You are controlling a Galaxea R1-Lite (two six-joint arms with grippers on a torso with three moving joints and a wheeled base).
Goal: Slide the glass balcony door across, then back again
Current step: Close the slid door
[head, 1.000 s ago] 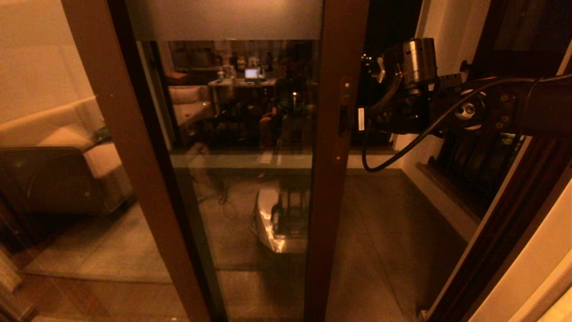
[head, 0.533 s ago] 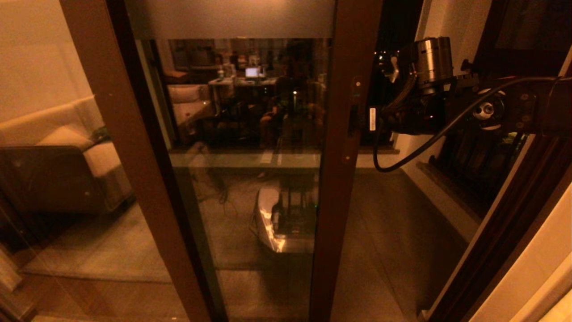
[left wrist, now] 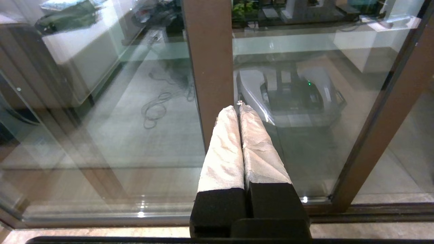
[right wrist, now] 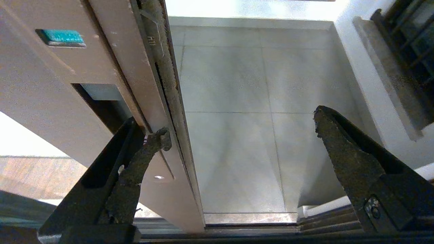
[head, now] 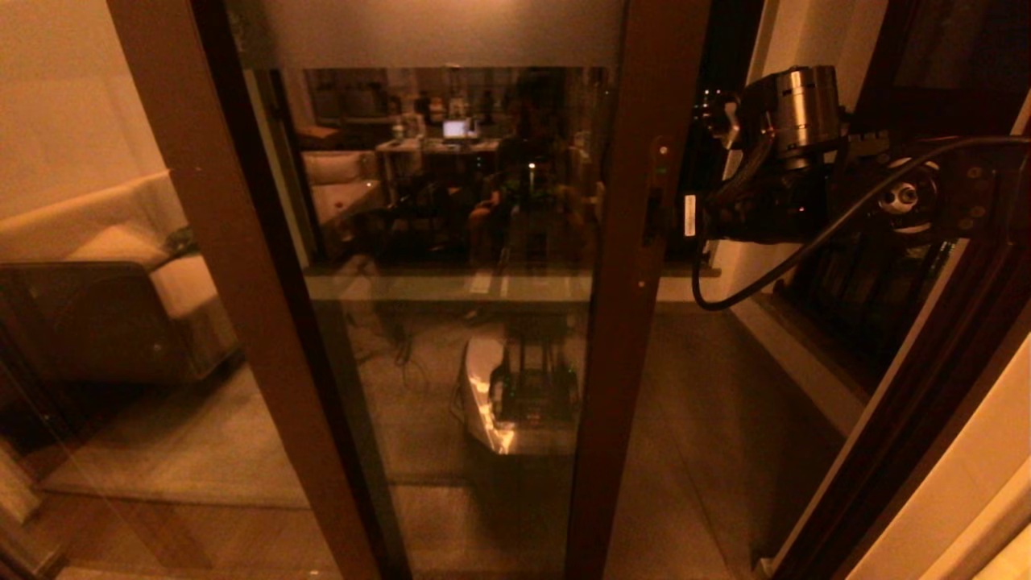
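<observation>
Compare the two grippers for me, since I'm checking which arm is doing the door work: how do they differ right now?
The right gripper is open, while the left gripper is shut. One finger of the right gripper sits at the recess in the stile of the glass balcony door; the left gripper hangs in front of the glass, holding nothing. The left gripper's fingers are wrapped in white; the right gripper's are bare and dark. Both point toward the door.

I see the glass balcony door [head: 636, 322] framed in brown wood, with a pale frosted band across its top. On my right wrist camera its lock plate [right wrist: 61, 37] shows a small teal-green tab. My left gripper [left wrist: 240, 108] has whitish wrapped fingers on a black base; my right gripper [right wrist: 237, 135] is dark and mottled. The balcony floor [right wrist: 237, 118] is grey tile.
</observation>
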